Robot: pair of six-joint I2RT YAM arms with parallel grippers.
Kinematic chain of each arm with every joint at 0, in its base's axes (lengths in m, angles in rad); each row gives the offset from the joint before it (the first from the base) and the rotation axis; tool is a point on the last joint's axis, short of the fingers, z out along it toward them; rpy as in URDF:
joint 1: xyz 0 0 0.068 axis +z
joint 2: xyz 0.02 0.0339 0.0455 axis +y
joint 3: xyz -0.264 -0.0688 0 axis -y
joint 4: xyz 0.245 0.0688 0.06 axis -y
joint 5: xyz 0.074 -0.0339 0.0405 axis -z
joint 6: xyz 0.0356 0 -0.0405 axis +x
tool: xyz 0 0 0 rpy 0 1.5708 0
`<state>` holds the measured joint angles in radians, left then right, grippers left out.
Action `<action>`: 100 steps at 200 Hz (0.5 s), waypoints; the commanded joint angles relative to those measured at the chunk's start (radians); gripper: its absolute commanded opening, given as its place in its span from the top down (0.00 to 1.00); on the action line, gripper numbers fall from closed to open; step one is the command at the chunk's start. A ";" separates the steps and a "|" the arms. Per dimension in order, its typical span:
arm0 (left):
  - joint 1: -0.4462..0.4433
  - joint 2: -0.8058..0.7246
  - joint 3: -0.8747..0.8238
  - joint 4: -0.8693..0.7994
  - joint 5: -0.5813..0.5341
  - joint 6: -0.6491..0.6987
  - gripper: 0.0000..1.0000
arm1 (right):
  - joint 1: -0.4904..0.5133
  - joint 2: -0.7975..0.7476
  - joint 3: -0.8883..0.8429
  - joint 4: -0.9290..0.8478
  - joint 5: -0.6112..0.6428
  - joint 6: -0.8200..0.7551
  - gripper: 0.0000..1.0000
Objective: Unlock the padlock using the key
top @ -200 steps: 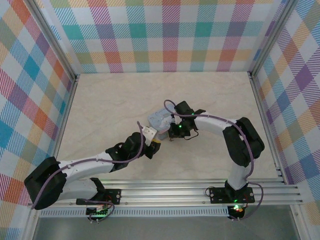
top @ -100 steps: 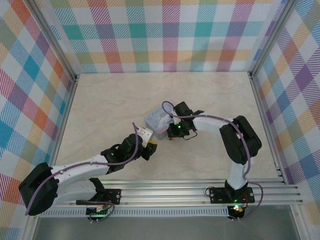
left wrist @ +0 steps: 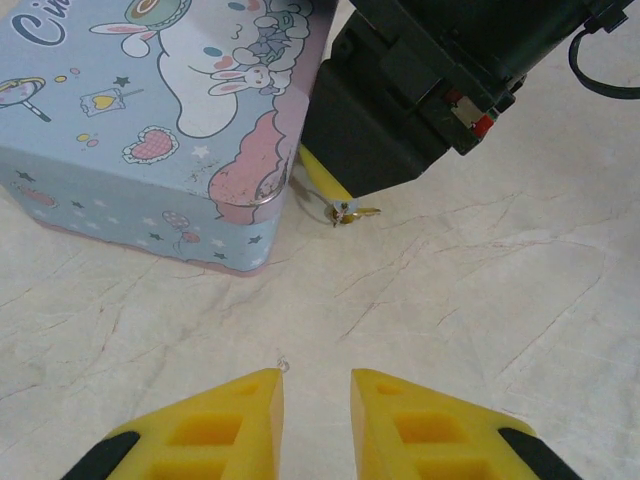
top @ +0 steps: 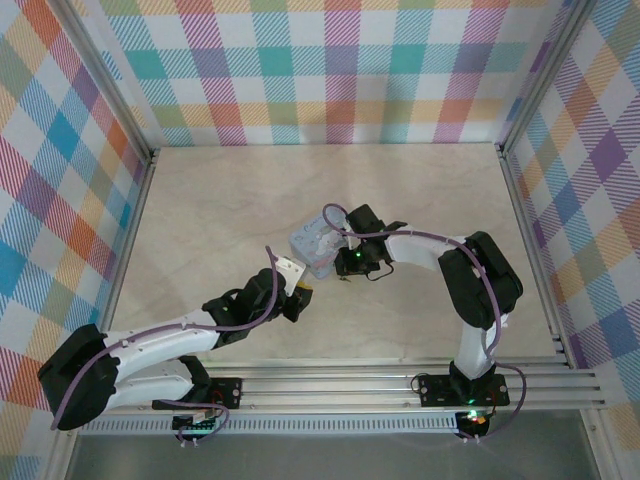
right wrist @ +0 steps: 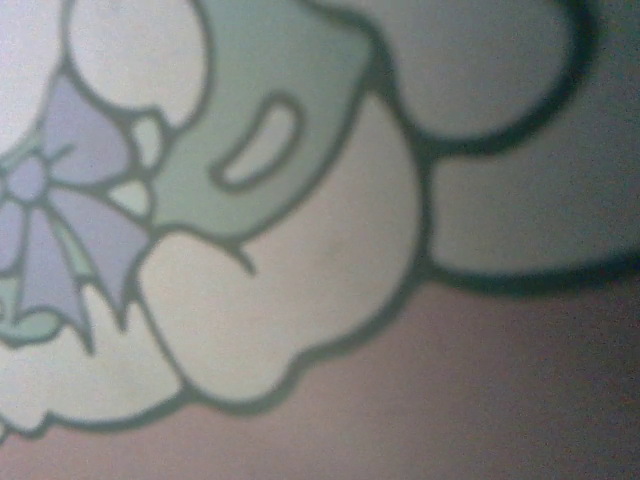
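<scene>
The pastel blue tin box (top: 314, 247) with a cartoon lid (left wrist: 150, 110) lies mid-table. My right gripper (top: 343, 263) presses against its right side; its black body (left wrist: 420, 90) and one yellow finger (left wrist: 318, 178) show in the left wrist view, and the right wrist view is tight against the lid picture (right wrist: 250, 250). A tiny dark and brass-coloured metal piece (left wrist: 345, 212) sits at that fingertip. It is too small to tell whether it is the padlock or the key. My left gripper (left wrist: 317, 385) hovers low over the table just in front of the box, jaws slightly apart with nothing between them.
A tiny wire ring (left wrist: 283, 365) lies on the table by my left fingertip. A silver loop (left wrist: 268, 192) sticks out at the box's near corner. Plaid walls (top: 340, 70) enclose the marble tabletop (top: 220, 200) on three sides, with open room at the front.
The tin box has shifted a little left and turned. My left gripper has drawn back slightly toward the near-left. The right gripper stays against the box.
</scene>
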<state>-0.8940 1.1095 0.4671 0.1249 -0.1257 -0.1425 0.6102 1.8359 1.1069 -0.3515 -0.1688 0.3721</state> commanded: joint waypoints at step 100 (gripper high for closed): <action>0.010 0.023 0.008 -0.017 -0.002 -0.005 0.78 | 0.002 -0.072 -0.028 -0.054 0.017 -0.005 0.69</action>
<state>-0.8940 1.1267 0.4671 0.1246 -0.1249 -0.1425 0.6102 1.8099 1.0927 -0.3714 -0.1570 0.3729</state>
